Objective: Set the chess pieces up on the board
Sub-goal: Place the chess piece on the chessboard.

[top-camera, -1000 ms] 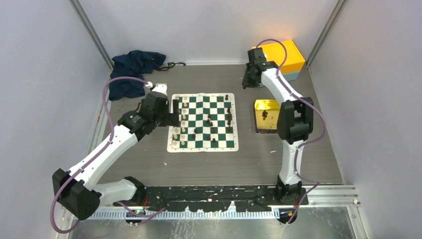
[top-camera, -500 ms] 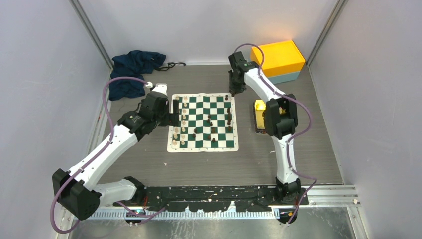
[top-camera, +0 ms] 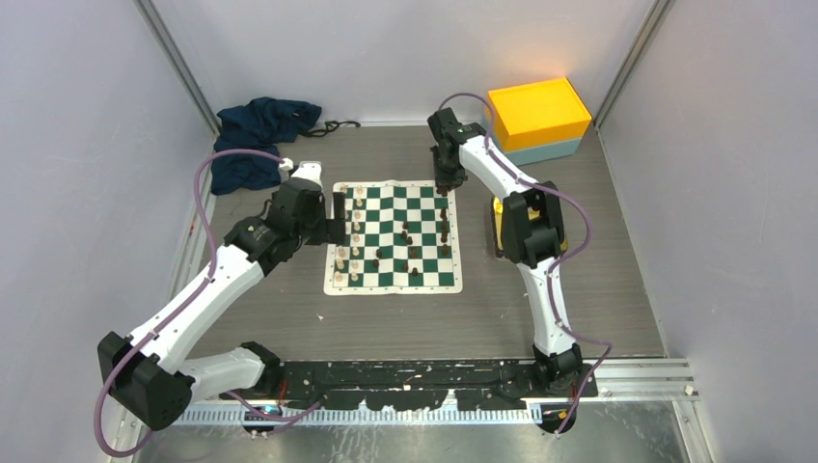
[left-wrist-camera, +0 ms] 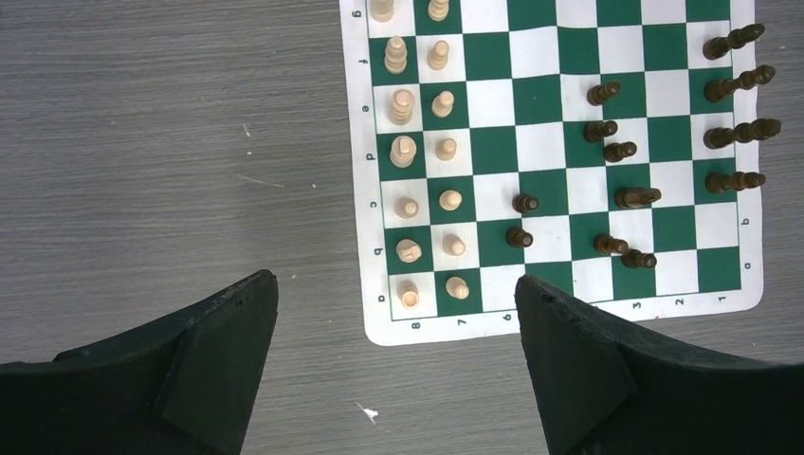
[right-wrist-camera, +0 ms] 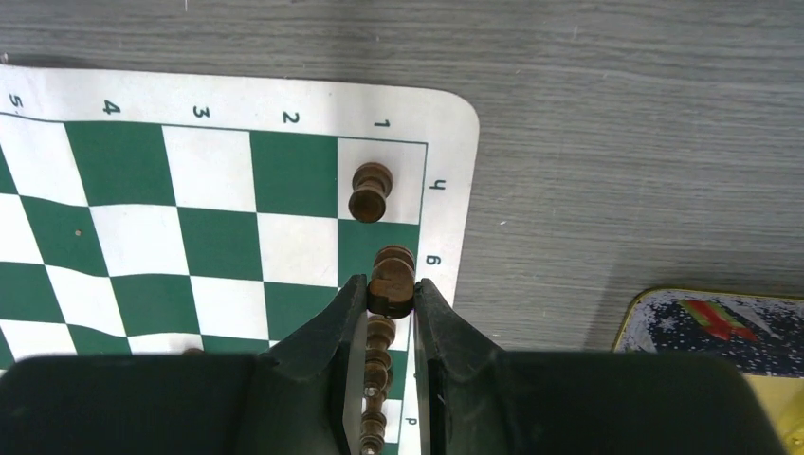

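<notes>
The board point(top-camera: 391, 286) lies mid-table, green and white checks with a cream border. Cream-white chess pieces point(top-camera: 349, 231) fill its two left columns, and dark ones point(top-camera: 444, 227) stand scattered on its right half. My right gripper point(top-camera: 442, 178) hangs over the far right corner, shut on a dark piece point(right-wrist-camera: 392, 270) just above the edge square next to a dark rook point(right-wrist-camera: 370, 192). More dark pieces point(right-wrist-camera: 379, 351) line up beneath its fingers. My left gripper point(top-camera: 336, 217) hovers at the board's left edge, open and empty. In its wrist view the fingers point(left-wrist-camera: 218, 332) are wide apart over the board's corner point(left-wrist-camera: 446, 327).
An orange and teal box point(top-camera: 538, 114) stands at the back right. A shiny gold tray point(top-camera: 498, 217) lies right of the board, partly behind the right arm, and its printed lid point(right-wrist-camera: 711, 327) shows in the right wrist view. A dark blue cloth point(top-camera: 256, 135) is bunched at the back left.
The right arm has swung left from beside the orange box to the board's far right corner, carrying the dark piece. The left arm has barely moved.
</notes>
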Available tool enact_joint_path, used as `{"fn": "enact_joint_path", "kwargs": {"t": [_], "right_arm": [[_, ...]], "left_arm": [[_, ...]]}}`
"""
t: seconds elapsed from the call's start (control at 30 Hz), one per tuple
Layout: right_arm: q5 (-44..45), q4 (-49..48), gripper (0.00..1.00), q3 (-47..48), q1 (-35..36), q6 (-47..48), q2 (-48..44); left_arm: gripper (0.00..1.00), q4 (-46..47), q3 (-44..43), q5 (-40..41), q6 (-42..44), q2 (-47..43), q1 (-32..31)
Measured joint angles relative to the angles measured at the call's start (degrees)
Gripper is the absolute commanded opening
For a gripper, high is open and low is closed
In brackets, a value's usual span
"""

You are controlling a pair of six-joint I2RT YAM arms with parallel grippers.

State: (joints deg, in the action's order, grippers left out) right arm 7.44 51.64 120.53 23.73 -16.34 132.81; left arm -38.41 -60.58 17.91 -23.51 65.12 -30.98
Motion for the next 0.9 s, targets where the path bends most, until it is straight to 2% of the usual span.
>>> {"fn": "enact_joint_path", "kwargs": {"t": [0.9], "right_arm": [[0.2, -2.8, 0.00, -3.1, 1.6, 0.2, 1.4]], "left_arm": [[0.96, 0.0, 0.1, 0.0, 0.0, -0.3, 0.0]]}}
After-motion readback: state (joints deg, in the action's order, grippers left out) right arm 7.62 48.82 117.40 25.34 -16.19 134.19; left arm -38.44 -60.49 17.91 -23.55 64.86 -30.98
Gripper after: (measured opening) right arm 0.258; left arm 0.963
